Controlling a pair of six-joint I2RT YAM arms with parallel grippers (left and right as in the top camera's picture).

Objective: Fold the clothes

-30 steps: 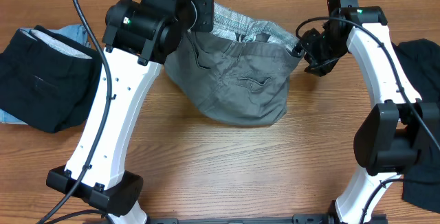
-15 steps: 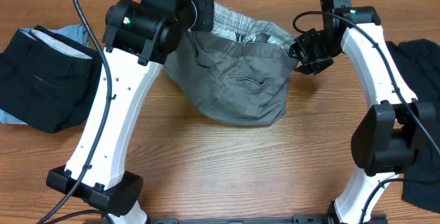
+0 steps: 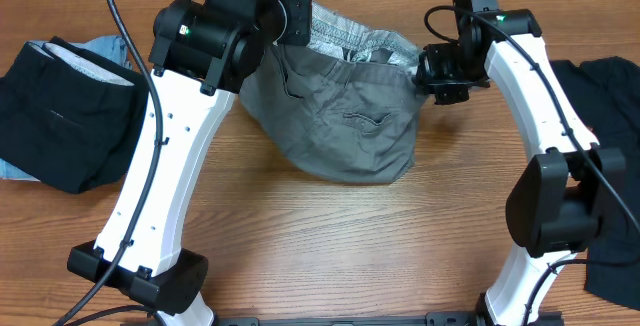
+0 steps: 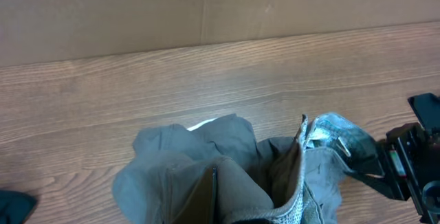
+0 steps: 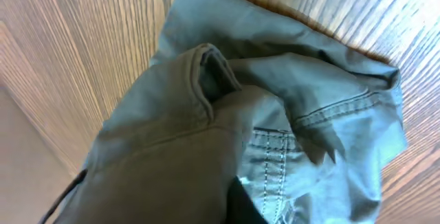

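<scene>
Gripping grey garment (image 3: pixel 335 131) now, right pincer (image 3: pixel 425 71)

The left arm (image 3: pixel 168 151), a white-shelled limb with black joints, rises from its base at the near table edge and leans away to the right, carrying its bulky black wrist (image 3: pixel 215 31) high over the far side. The left gripper (image 3: pixel 297 21) sits mostly hidden beneath that wrist, jaws closed on the wrinkled medium-grey cotton garment (image 3: pixel 340 116). The right arm (image 3: pixel 540 91), of the same build, arches up and bends inward to the left. The right gripper (image 3: pixel 428 68) points left, jaws pinched tight on the same garment's right edge.
</scene>
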